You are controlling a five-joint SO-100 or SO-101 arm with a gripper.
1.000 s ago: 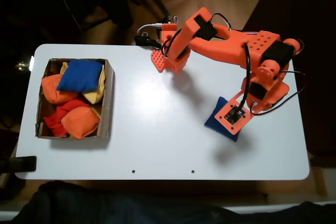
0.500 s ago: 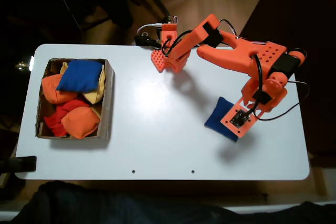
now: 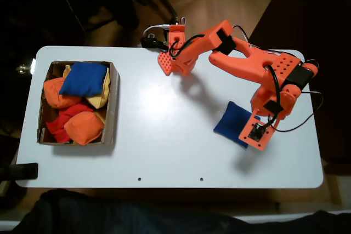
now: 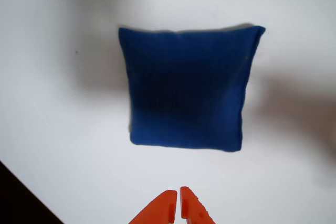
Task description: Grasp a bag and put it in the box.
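The royal-blue fabric bag (image 4: 186, 87), flat and square with pointed corners, lies on the smooth white table (image 3: 164, 135), right of the cardboard box (image 3: 112, 102). The orange gripper (image 4: 178, 199) hovers above it, fingertips pressed together, empty.

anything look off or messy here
Nothing is spilled or damaged. The shallow brown cardboard box looks worn at its edges and is heaped with beanbags. The flat royal-blue square fabric beanbag lies alone on the white table, and the orange claw sits shut just short of it.
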